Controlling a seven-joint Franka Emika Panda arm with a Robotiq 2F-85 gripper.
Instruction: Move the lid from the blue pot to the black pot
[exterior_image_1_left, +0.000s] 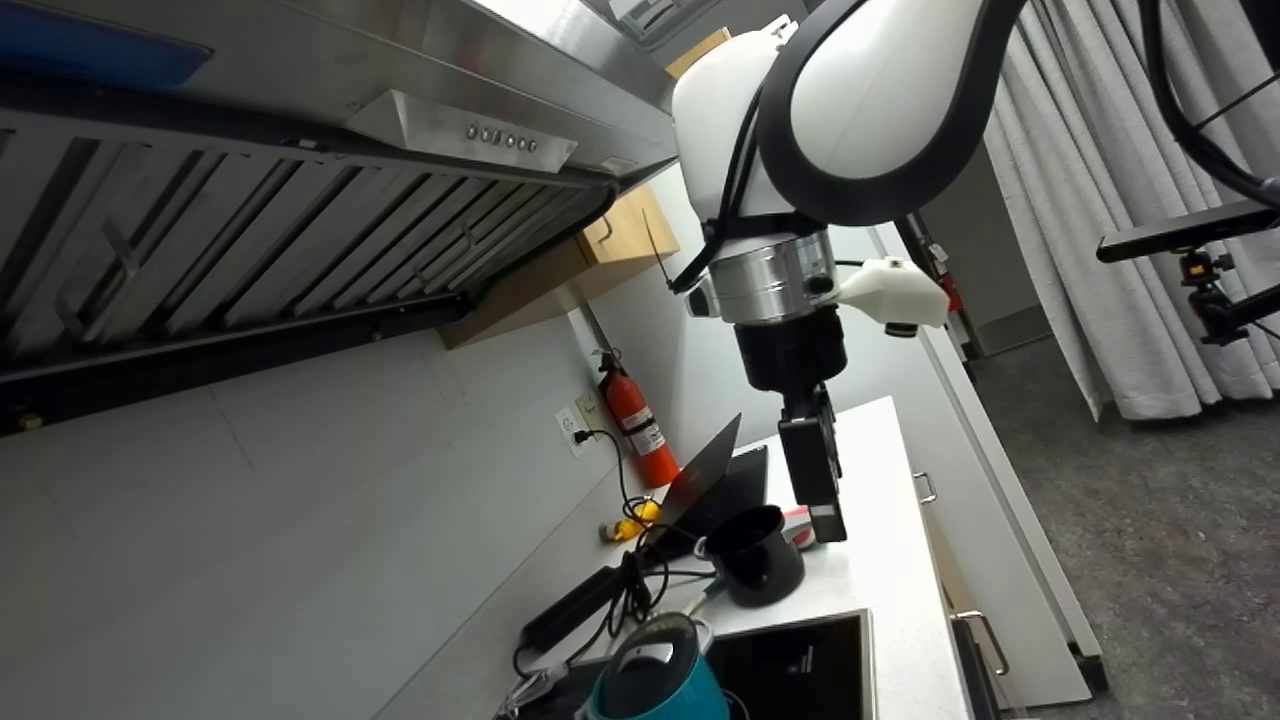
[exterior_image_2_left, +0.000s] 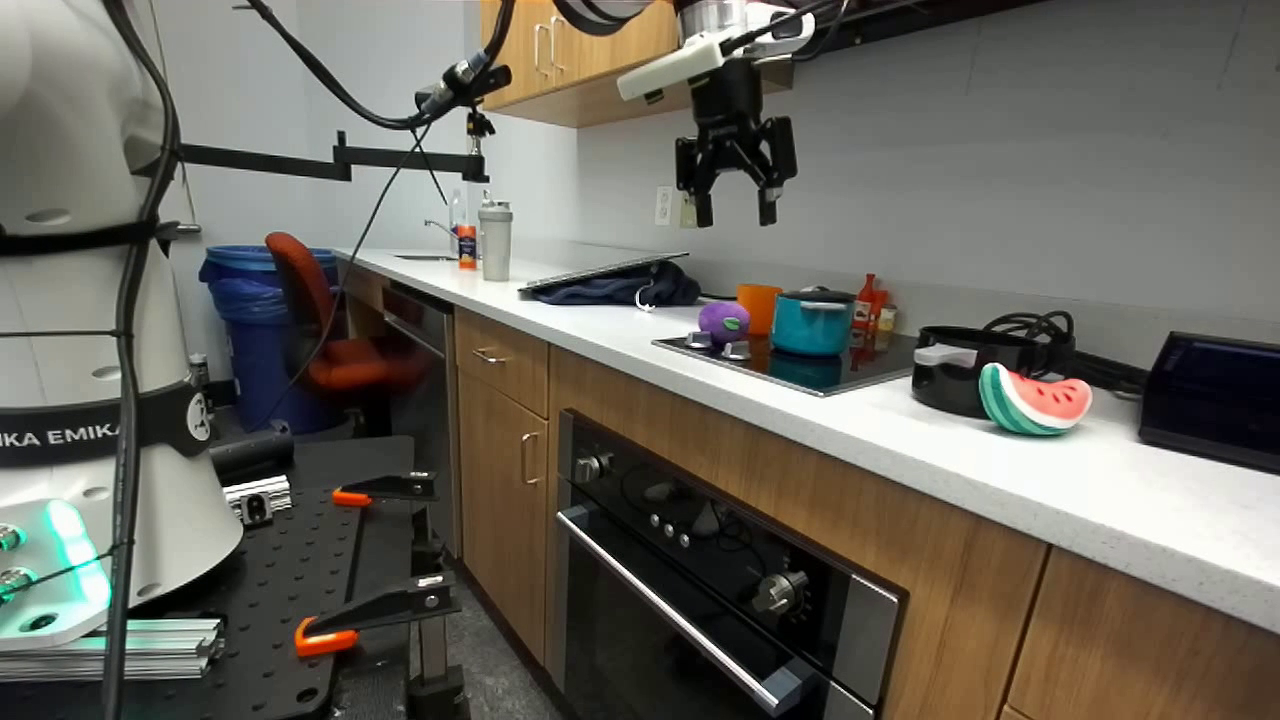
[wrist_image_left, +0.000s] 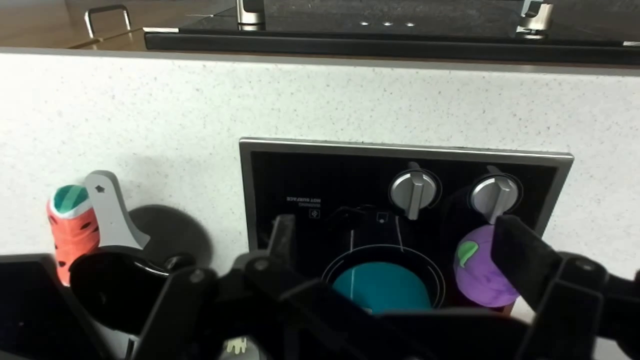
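The teal blue pot (exterior_image_2_left: 808, 330) stands on the cooktop with a dark lid (exterior_image_2_left: 818, 294) on top. In an exterior view the pot (exterior_image_1_left: 690, 698) is cut by the lower edge, and its glass lid (exterior_image_1_left: 652, 662) shows. The black pot (exterior_image_2_left: 945, 388) stands uncovered on the counter beside the cooktop; it also shows in an exterior view (exterior_image_1_left: 760, 572). My gripper (exterior_image_2_left: 737, 212) is open and empty, high above the counter. In the wrist view the blue pot (wrist_image_left: 382, 282) lies between the open fingers (wrist_image_left: 400, 234), its top hidden by the gripper; the black pot (wrist_image_left: 117, 295) is at left.
A purple toy (exterior_image_2_left: 724, 321) and an orange cup (exterior_image_2_left: 758, 308) stand beside the blue pot, with red bottles (exterior_image_2_left: 864, 305) behind. A watermelon toy (exterior_image_2_left: 1040, 402) touches or nearly touches the black pot. A dark box (exterior_image_2_left: 1215, 400) stands farther along. A range hood (exterior_image_1_left: 300, 230) hangs above.
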